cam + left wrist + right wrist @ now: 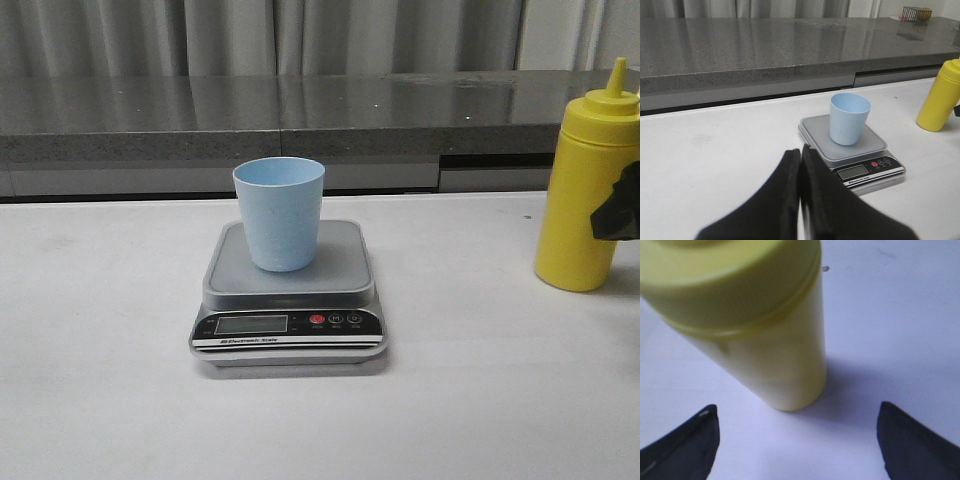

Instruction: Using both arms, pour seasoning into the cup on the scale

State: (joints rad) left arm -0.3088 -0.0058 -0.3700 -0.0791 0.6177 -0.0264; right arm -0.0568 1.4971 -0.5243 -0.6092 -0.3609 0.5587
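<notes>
**On the white table, cup waits on scale as right gripper flanks yellow bottle**

At the centre of the white table [100, 400], the pale blue cup [279, 212] stands upright on the grey platform of the digital scale [288, 285], whose black front panel, display and red button face the camera. Well off to the right, the yellow seasoning bottle [585, 190] stands upright on the table, its cone nozzle pointing up. The right gripper [797, 440] is spread wide, its two dark fingertips [685, 445] sitting on either side of the bottle's body and clear of the plastic; in the front view only a black edge of it shows just beside the bottle. The left gripper [801, 165] hangs over the table short of the scale, its black fingers pressed together with nothing between them. A grey stone counter [300, 115] runs behind the table.
</notes>
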